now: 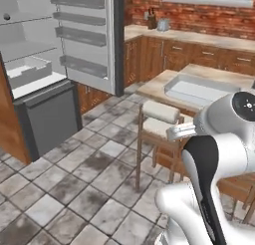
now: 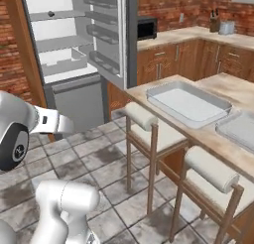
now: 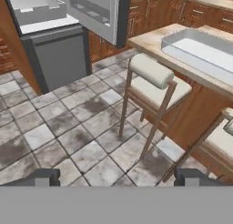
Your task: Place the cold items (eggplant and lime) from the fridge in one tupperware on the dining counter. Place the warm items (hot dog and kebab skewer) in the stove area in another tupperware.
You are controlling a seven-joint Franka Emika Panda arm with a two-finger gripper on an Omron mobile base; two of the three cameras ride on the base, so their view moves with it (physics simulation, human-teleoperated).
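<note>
A: Entry, left to right. Far left, the fridge (image 1: 45, 50) stands with its door (image 2: 106, 34) swung open; shelves and a pale drawer (image 1: 27, 72) show inside. I cannot make out the eggplant or the lime on any shelf: hidden or too small to tell.

B: And the hand?

A: The hand (image 3: 117, 176) is open, the two finger tips set wide apart at the bottom of the hand view, nothing between them. It looks down over the tiled floor (image 3: 68, 127) and a cushioned stool (image 3: 154, 79).

B: Right side?

A: The dining table (image 2: 233, 94) carries one clear tupperware (image 2: 188, 103), nothing visible in it, with the corner of a second container (image 2: 238, 129) just beside it, nearer the right edge. Beyond, along the brick wall, the far cabinets (image 1: 199, 55).

B: Step in hand?

A: My judgement: the cold-items step, at its start. No item is gripped, none lies in the tupperware.

B: Next move?

A: Likely the base closes on the fridge, then the hand reaches onto a shelf once the eggplant or lime is located. The open door crowds the approach; worth clearing it.
</note>
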